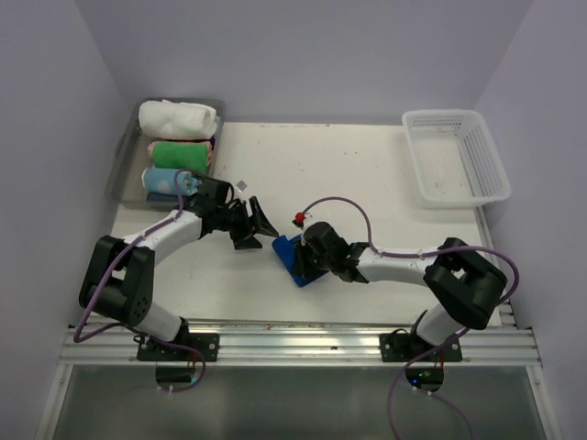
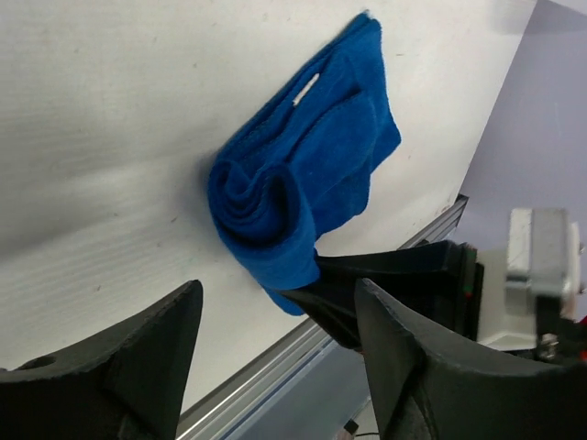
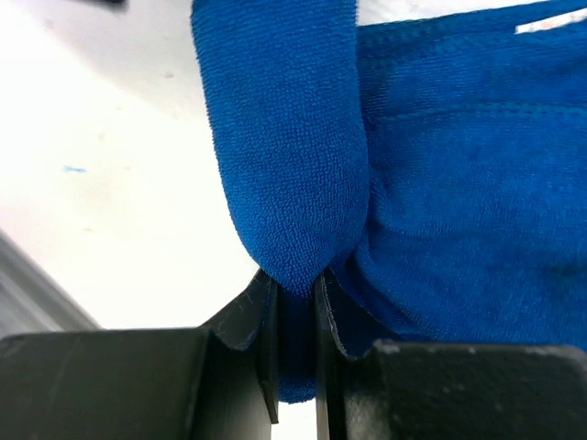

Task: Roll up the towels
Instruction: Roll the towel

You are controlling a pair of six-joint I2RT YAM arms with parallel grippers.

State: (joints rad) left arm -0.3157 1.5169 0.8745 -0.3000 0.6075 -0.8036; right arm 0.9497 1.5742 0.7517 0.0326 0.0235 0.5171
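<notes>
The blue towel (image 1: pixel 292 258) lies partly rolled on the white table, near the middle front. In the left wrist view the blue towel (image 2: pixel 303 183) shows a spiral end facing me. My right gripper (image 1: pixel 306 267) is shut on a fold of that end, and the right wrist view shows the blue towel (image 3: pixel 440 165) pinched between the right gripper (image 3: pixel 295 280) fingers. My left gripper (image 1: pixel 265 230) stands open just left of the towel without touching it; in its own view the left gripper (image 2: pixel 278 293) holds nothing. The white towel (image 1: pixel 179 116) lies rolled in the tray.
A grey tray (image 1: pixel 124 165) at the back left also holds a green towel (image 1: pixel 182 151) and a pale blue dotted towel (image 1: pixel 170 179). A white plastic basket (image 1: pixel 454 151) stands at the back right. The table's metal front rail (image 1: pixel 293 335) runs close in front of the towel.
</notes>
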